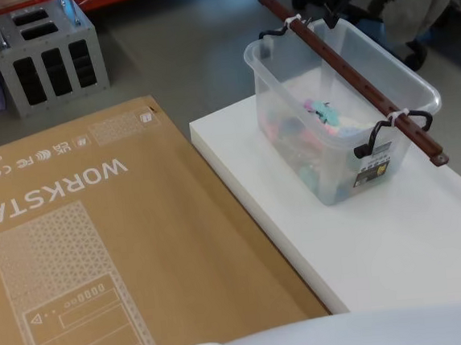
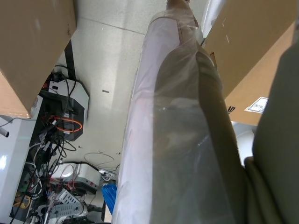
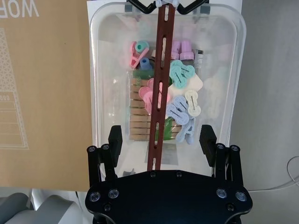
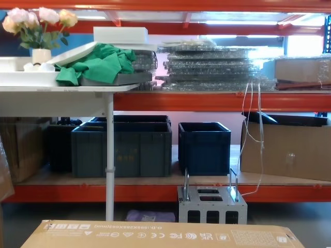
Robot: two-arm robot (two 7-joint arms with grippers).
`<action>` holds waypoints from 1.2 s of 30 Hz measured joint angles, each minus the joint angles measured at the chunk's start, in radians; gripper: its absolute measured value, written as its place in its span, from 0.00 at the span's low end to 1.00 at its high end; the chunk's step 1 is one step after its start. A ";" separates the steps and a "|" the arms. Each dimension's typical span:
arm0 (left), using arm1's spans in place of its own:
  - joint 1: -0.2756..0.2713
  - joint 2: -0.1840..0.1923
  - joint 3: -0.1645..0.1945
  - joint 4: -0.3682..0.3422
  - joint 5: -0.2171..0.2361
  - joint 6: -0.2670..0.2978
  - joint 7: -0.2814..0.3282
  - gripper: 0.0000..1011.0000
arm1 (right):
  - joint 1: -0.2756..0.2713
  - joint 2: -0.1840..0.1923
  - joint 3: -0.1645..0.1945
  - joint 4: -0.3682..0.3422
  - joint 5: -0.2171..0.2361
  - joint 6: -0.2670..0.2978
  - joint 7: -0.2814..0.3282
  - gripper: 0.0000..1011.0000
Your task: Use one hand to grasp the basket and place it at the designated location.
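Note:
The basket (image 1: 294, 110) is a translucent white tub standing on a white board (image 1: 398, 246). A long reddish-brown bar handle (image 1: 353, 74) is zip-tied across its rim. Pastel and wooden clothes pegs (image 3: 180, 77) lie inside. My right gripper (image 1: 336, 8) hovers toward the near end of the handle. In the right wrist view the right gripper (image 3: 161, 136) is open, with one black finger (image 3: 115, 136) on each side of the handle (image 3: 162, 70), clear of it, over the basket (image 3: 96, 70). The left wrist view looks down past a plastic-wrapped part to the floor.
A large flat cardboard box (image 1: 100, 256) lies left of the white board. A grey slotted metal box (image 1: 47, 59) stands on the floor behind it. In the chest view, dark blue crates (image 4: 121, 144) sit on a low shelf beyond that metal box (image 4: 212, 205).

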 joint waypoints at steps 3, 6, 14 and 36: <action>0.000 0.000 0.000 0.000 0.000 0.000 0.000 0.00 | -0.002 -0.002 0.003 0.007 0.002 0.002 0.004 0.99; 0.000 0.000 0.000 0.000 0.000 0.000 0.000 0.00 | -0.002 -0.003 0.004 0.009 0.004 0.003 0.006 0.99; 0.000 0.000 0.000 0.000 0.000 0.000 0.000 0.00 | -0.002 -0.003 0.003 0.008 0.004 0.003 0.006 0.99; 0.000 0.000 0.000 0.000 0.000 0.000 0.000 0.00 | 0.000 -0.003 0.001 0.007 0.003 0.002 0.004 0.99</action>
